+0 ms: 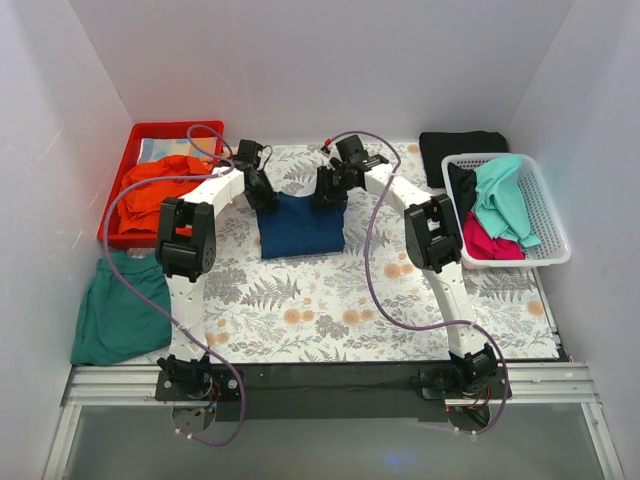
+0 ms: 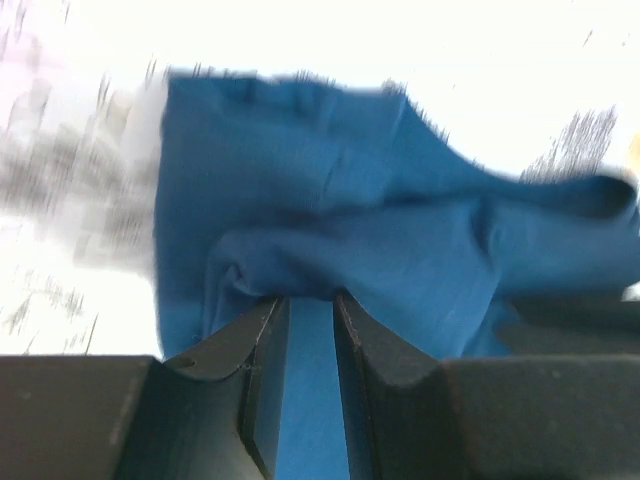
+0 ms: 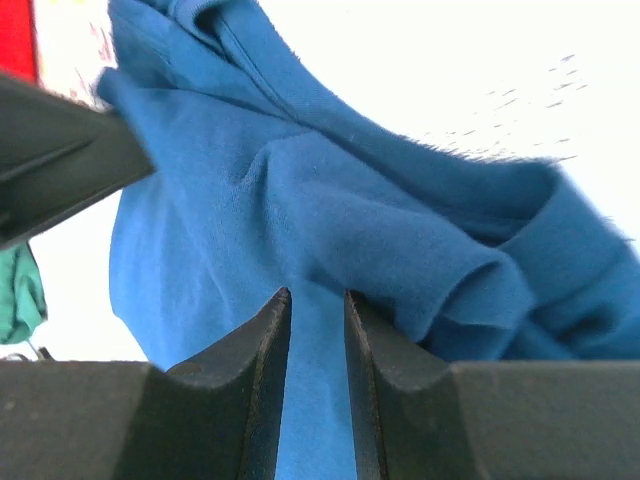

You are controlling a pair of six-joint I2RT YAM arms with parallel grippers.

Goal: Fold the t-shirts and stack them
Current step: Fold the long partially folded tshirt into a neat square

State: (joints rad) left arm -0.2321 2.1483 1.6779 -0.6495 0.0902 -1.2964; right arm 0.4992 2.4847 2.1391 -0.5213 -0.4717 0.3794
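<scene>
The left jaws and the right jaws both stand narrow, the left pinching the far left corner of the navy t-shirt (image 1: 300,230), the right part open over its far right part (cloth fills the gap in both wrist views). From the jaws the shirt lies toward the arm bases. Its far edge runs left to right, and neither arm is nearer. The next move is probably a fold toward the near hem. The shirt sits mid-worktop (image 1: 300,310) on fern print, with a red tray (image 1: 165,127) to the left and a white basket (image 1: 555,225) holding a turquoise t-shirt (image 1: 505,205) to the right, inside white walls.
</scene>
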